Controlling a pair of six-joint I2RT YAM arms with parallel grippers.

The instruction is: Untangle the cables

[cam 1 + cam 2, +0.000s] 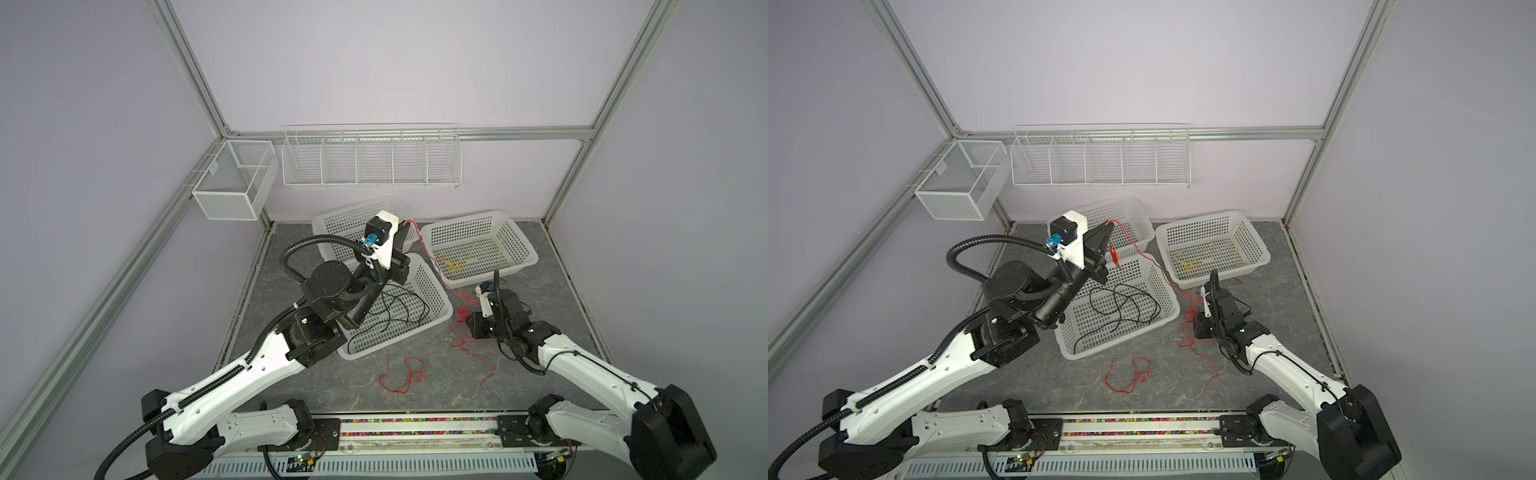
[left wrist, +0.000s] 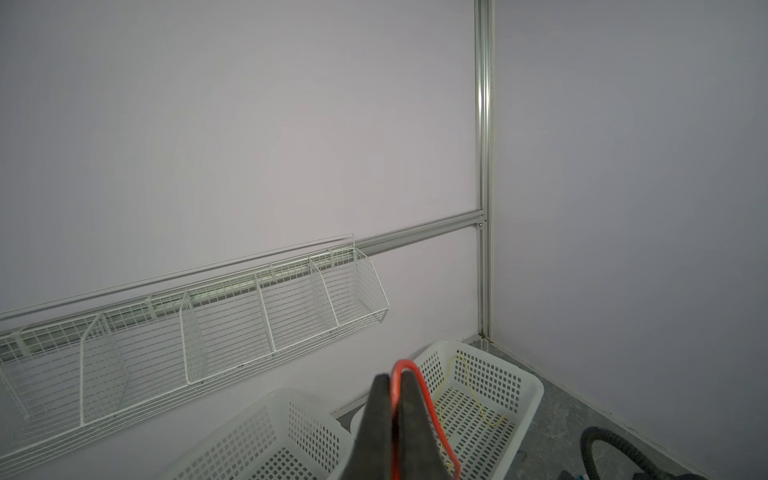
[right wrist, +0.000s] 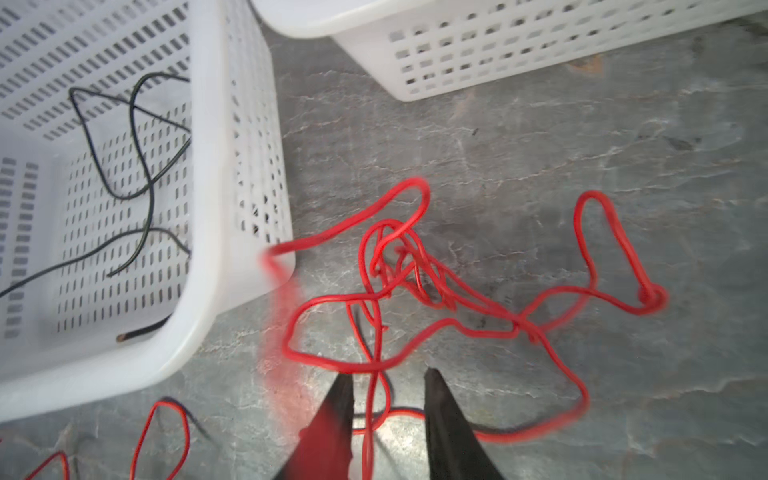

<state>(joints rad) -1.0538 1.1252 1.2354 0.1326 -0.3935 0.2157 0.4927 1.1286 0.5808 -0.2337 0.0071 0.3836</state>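
My left gripper (image 2: 392, 380) is clenched on one red cable (image 2: 405, 364) and held high. From that pinch the strand runs down and away to the red tangle (image 3: 399, 266) on the grey table (image 3: 540, 145), which lies just ahead of my right gripper (image 3: 387, 374). That gripper sits low over the table with its jaws parted; a red strand passes loose between them, not pinched. The black cables (image 3: 143, 174) lie in the near basket (image 3: 199, 324) below my left gripper, and the yellow cables (image 1: 1208, 253) in the far basket (image 1: 1221, 277) beyond my right one. A further red cable (image 1: 1127, 376) lies loose, well apart from both grippers. I judge the step in hand to be drawing one red cable free of the knot. Next, my right jaws should pin the tangle itself, not the lifted strand. My left should then pull slowly up and away, so the knot loosens rather than tightens.
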